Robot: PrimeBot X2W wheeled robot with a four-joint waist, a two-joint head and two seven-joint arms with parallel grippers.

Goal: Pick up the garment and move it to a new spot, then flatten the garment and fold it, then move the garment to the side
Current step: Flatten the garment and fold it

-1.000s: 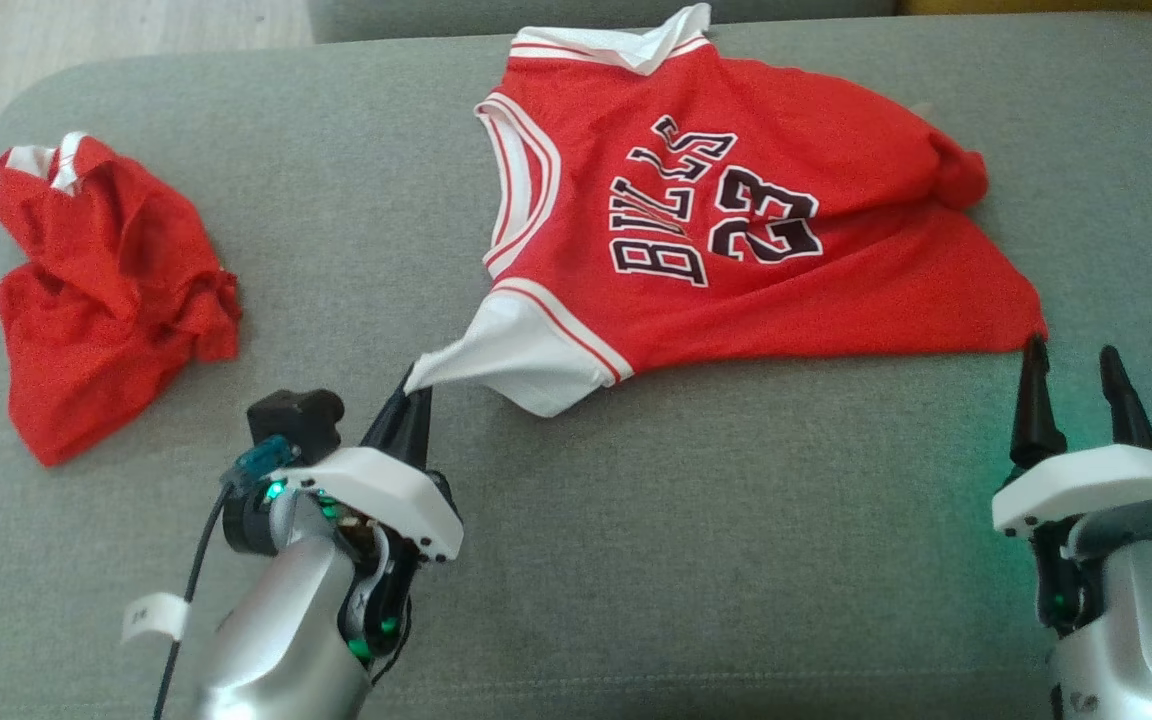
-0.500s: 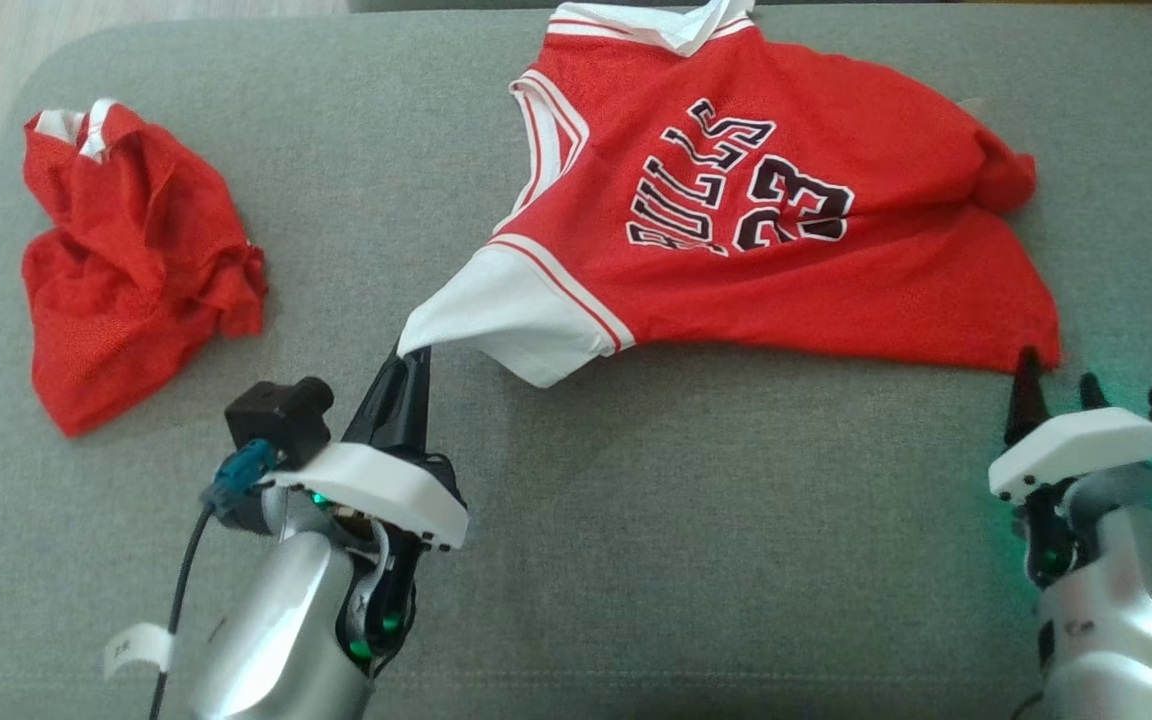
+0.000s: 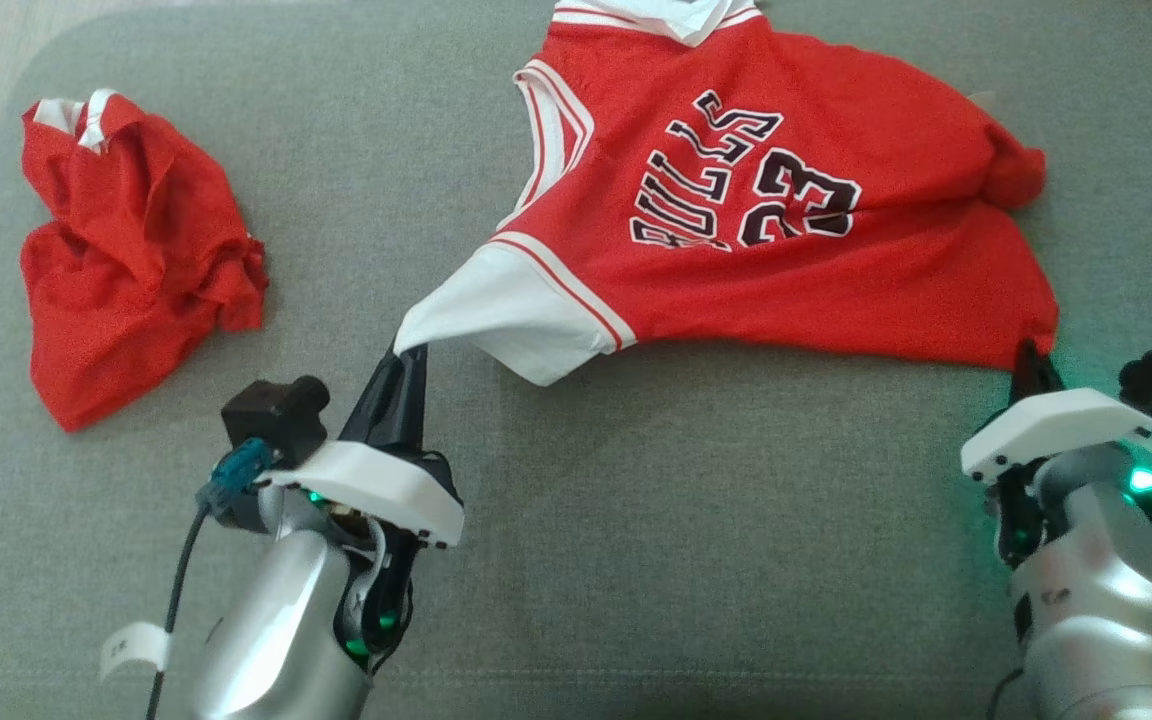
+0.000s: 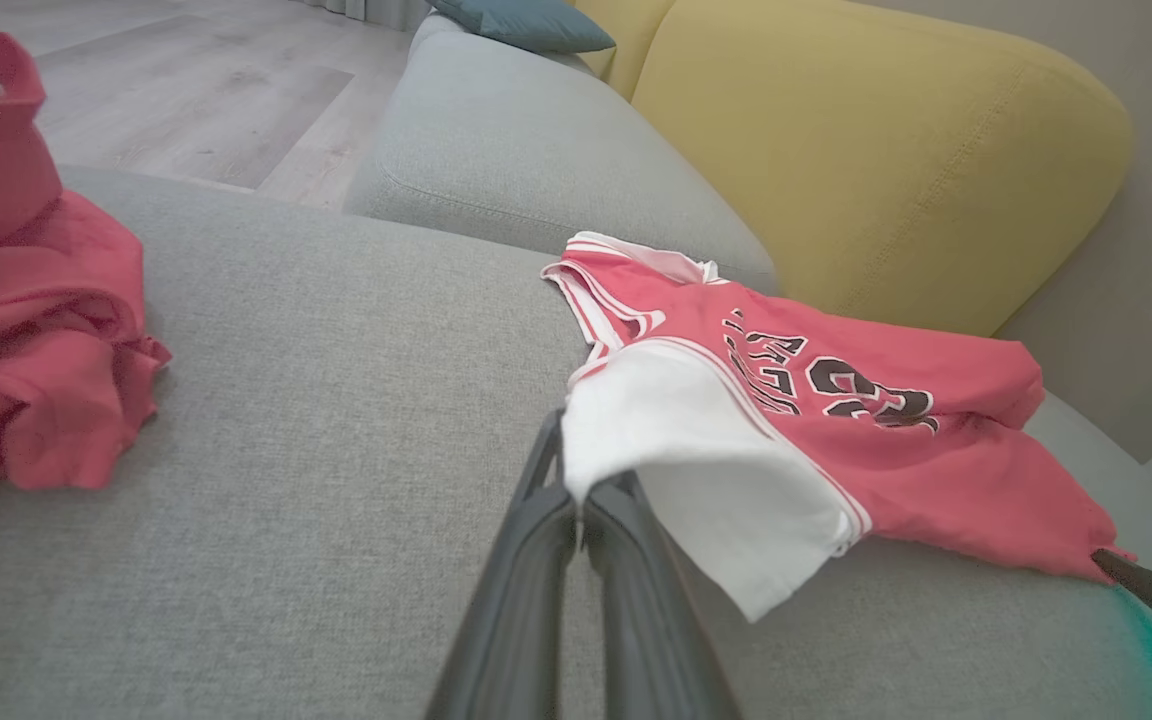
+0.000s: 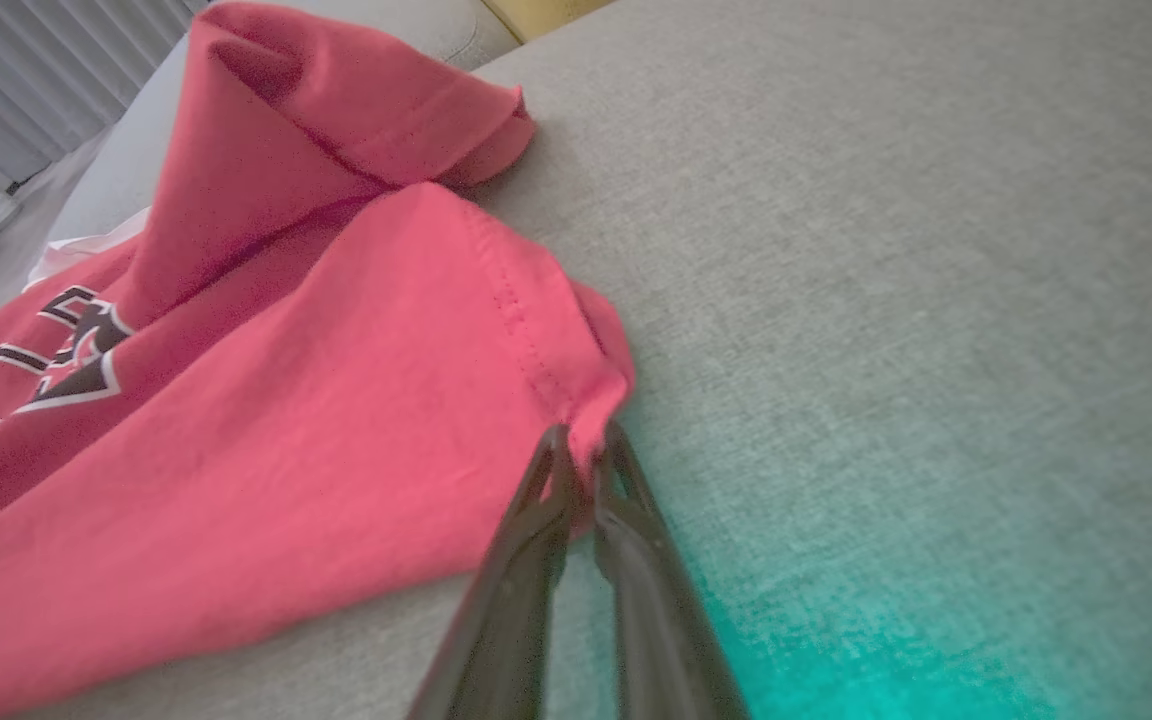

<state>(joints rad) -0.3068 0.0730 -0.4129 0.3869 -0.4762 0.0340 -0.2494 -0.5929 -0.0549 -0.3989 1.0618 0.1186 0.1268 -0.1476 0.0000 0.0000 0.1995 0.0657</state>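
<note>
The garment, a red jersey with black "BULLS 23" lettering and white sleeves, lies spread on the grey sofa seat. My left gripper is shut on the tip of its white sleeve, lifting that corner; the left wrist view shows the sleeve pinched at the fingertips of the left gripper. My right gripper sits at the jersey's near right hem corner. In the right wrist view the right gripper has closed on that red hem corner.
A second crumpled red garment lies at the seat's left end, close to the rounded edge. A yellow back cushion and a grey cushion stand behind the jersey. Bare seat stretches between my two arms.
My right gripper's fingers, spread apart a second ago, have closed on the hem corner. The left gripper keeps its hold on the sleeve. The head camera has shifted slightly.
</note>
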